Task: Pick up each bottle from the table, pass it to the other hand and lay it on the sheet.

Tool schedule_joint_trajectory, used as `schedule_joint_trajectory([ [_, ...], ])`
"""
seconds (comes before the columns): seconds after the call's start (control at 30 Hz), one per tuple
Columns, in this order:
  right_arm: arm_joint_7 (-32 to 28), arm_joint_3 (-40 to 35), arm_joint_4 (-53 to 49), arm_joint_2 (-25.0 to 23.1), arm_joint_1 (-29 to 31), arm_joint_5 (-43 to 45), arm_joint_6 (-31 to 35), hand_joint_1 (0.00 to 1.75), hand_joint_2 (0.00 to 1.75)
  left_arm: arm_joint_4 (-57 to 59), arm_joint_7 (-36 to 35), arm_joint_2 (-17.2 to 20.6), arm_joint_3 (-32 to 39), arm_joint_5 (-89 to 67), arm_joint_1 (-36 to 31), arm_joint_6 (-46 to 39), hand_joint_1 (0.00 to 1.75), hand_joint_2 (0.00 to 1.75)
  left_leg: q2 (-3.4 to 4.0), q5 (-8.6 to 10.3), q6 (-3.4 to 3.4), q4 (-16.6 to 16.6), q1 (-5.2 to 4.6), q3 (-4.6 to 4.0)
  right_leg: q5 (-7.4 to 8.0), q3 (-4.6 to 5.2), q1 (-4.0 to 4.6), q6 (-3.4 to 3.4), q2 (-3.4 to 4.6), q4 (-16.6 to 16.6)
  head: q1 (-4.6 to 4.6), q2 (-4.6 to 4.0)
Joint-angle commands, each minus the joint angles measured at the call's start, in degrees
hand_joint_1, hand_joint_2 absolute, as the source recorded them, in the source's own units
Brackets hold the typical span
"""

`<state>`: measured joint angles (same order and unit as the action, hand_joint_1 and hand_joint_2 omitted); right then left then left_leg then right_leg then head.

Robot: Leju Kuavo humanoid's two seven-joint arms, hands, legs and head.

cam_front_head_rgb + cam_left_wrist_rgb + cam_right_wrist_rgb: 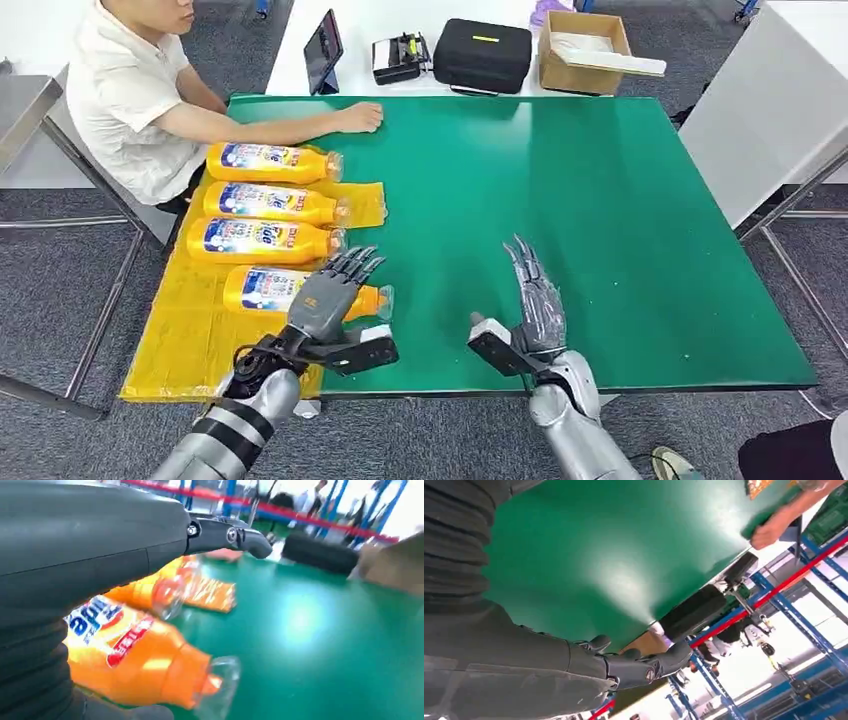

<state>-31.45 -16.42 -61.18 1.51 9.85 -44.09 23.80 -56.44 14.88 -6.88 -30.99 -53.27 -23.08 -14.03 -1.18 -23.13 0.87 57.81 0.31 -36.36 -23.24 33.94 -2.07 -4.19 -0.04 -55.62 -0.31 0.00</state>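
Several orange bottles with clear caps lie side by side on the yellow sheet [180,335] at the left of the green table [600,220]. The nearest bottle [262,290] [135,660] lies under my left hand [330,290], which hovers over it with fingers spread and holds nothing. Further back lie more bottles [262,240] [270,163]. My right hand [538,300] is open over bare green surface near the front edge, fingers straight and pointing away from me. In the right wrist view the right hand's fingers [644,667] reach out over the green surface.
A person [130,90] sits at the far left with a fist [360,117] resting on the table. Behind the table stand a tablet [323,50], a black case [482,55] and a cardboard box [585,50]. A white cabinet [770,110] stands at the right.
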Motion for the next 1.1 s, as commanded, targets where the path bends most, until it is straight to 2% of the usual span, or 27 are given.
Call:
schedule_joint_trajectory([
  [0.03, -0.23, 1.09, 0.54, 0.36, 0.67, -0.21, -0.17, 0.0, 1.75, -8.16, 0.04, 4.51, -7.54, 0.89, 0.82, -1.78, 0.0, 1.75, 0.1, -0.11, -0.05, 0.05, 0.08, 0.2, -0.09, -0.23, 0.12, 0.28, 0.0, -0.01, 0.0, 0.0],
  [0.4, -0.19, 1.38, 0.09, 0.51, 0.26, -0.08, -0.35, 0.0, 1.75, -9.68, 1.31, 4.33, -7.64, 2.15, 1.74, -2.49, 0.0, 1.75, 0.1, -0.08, -0.03, -0.01, 0.06, 0.18, -0.07, -0.19, 0.08, 0.2, 0.02, 0.03, 0.0, 0.0],
  [0.43, -1.39, 2.04, -0.56, 0.03, 0.03, 1.53, -0.15, 0.0, 1.75, -10.24, 2.6, 4.0, -7.09, 4.65, 2.26, -1.84, 0.0, 1.75, 0.24, -0.27, -0.07, 0.07, 0.15, 0.45, -0.2, -0.48, 0.21, 0.43, 0.09, 0.01, 0.0, 0.0],
  [0.47, -2.8, 2.63, -1.16, -0.51, -0.14, 4.33, -1.69, 0.0, 1.75, -10.5, 3.48, 3.65, -6.46, 6.71, 2.67, -1.44, 0.0, 1.75, 0.08, -0.06, -0.03, -0.01, 0.05, 0.15, -0.06, -0.17, 0.08, 0.19, 0.01, 0.03, 0.0, 0.0],
  [0.5, -6.95, 6.0, -4.18, -2.84, -0.93, 17.22, -10.09, 0.0, 1.75, -11.08, 7.74, 1.69, -3.25, 16.06, 4.46, -0.31, 0.0, 1.75, 0.12, -0.14, -0.04, 0.03, 0.09, 0.25, -0.11, -0.27, 0.12, 0.26, 0.03, 0.01, 0.0, 0.0],
  [0.57, -7.18, 7.73, -6.98, -4.06, -1.62, 22.09, -12.97, 0.0, 1.75, -10.89, 10.49, -0.28, -0.88, 24.63, 5.83, 1.59, 0.0, 1.75, 0.2, -0.17, -0.05, 0.06, 0.07, 0.24, -0.13, -0.23, 0.11, 0.28, 0.1, -0.03, 0.0, 0.0],
  [0.63, -6.98, 7.62, -8.07, -4.06, -1.85, 22.26, -13.09, 0.0, 1.75, -10.55, 10.57, -0.3, -1.44, 25.04, 5.81, 1.53, 0.0, 1.75, 0.18, -0.15, -0.04, 0.06, 0.07, 0.19, -0.11, -0.19, 0.1, 0.25, 0.09, -0.03, 0.0, 0.0],
  [0.7, -8.25, 8.73, -10.22, -5.03, -3.1, 23.09, -10.33, 0.0, 1.75, -10.75, 11.12, -3.64, 2.76, 37.75, 7.71, 5.45, 0.0, 1.75, 0.09, -0.1, -0.03, 0.04, 0.05, 0.16, -0.1, -0.17, 0.08, 0.22, 0.01, -0.02, 0.0, 0.0],
  [0.77, -8.55, 7.89, -11.95, -5.26, -4.4, 26.08, -12.26, 0.0, 1.75, -8.78, 9.24, -5.63, 4.35, 47.49, 8.01, 6.97, 0.0, 1.75, 0.13, -0.22, -0.03, 0.11, 0.12, 0.3, -0.18, -0.35, 0.17, 0.32, 0.0, 0.0, 0.0, 0.0],
  [1.1, -8.55, 5.48, -13.45, -5.1, -5.32, 27.33, -10.62, 0.0, 1.75, -5.99, 9.28, -5.27, 2.86, 52.39, 6.47, 6.09, 0.0, 1.75, 0.19, -0.17, -0.06, 0.02, 0.11, 0.32, -0.12, -0.33, 0.15, 0.33, 0.07, 0.04, 0.0, 0.0],
])
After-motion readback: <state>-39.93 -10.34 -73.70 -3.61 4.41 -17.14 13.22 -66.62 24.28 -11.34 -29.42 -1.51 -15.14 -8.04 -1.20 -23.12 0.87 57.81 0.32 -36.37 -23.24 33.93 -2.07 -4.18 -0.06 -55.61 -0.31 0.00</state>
